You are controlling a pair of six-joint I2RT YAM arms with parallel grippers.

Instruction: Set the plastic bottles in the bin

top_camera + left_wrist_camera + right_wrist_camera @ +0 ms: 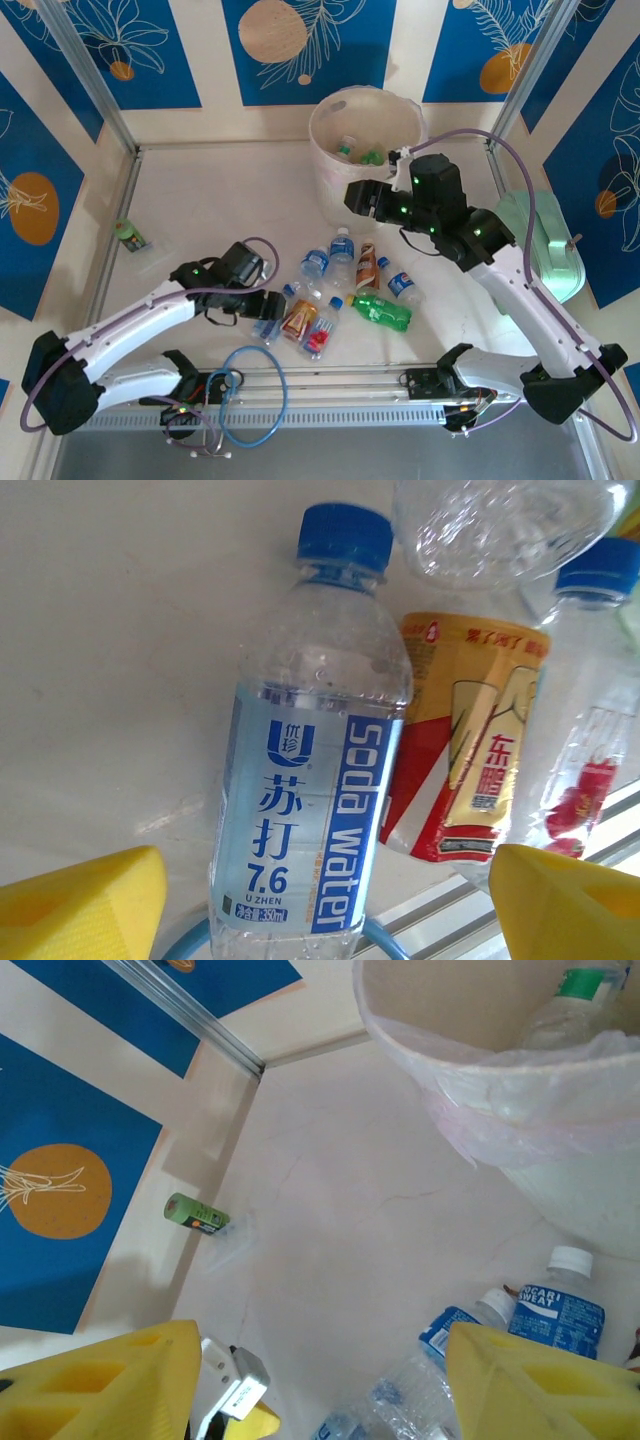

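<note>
At nine o'clock on the smooth pale table point(200, 190), against the wall, lay one small green cylindrical bottle point(130, 237), well apart from the others. The left gripper point(272, 305) hung over the heap at six o'clock. Its blunt yellow fingers point(80, 905) stood spread on either side of a clear, dimpled plastic bottle with a blue cap point(310, 780) and touched neither flank: released, holding nothing. The blue-and-white label read "Soda Water", "7.6" and "U ZHEN" (Chinese characters besides). At its three o'clock lay a bottle in a glossy gold-and-red wrapper point(470, 750), then a clear blue-capped one with red print point(590, 730). From above the heap counted eight bottles, one of them green plastic point(383, 312). The round pale bin point(330, 125), with a crinkled translucent liner over its rim, stood at twelve o'clock with two bottles visible inside. The right gripper point(360, 198) hovered at the bin's six o'clock, jaws wide around nothing. A white-capped bottle point(560, 1305) read "POCARI SWEAT". One mint-green rounded box point(545, 245) sat at three o'clock.
</note>
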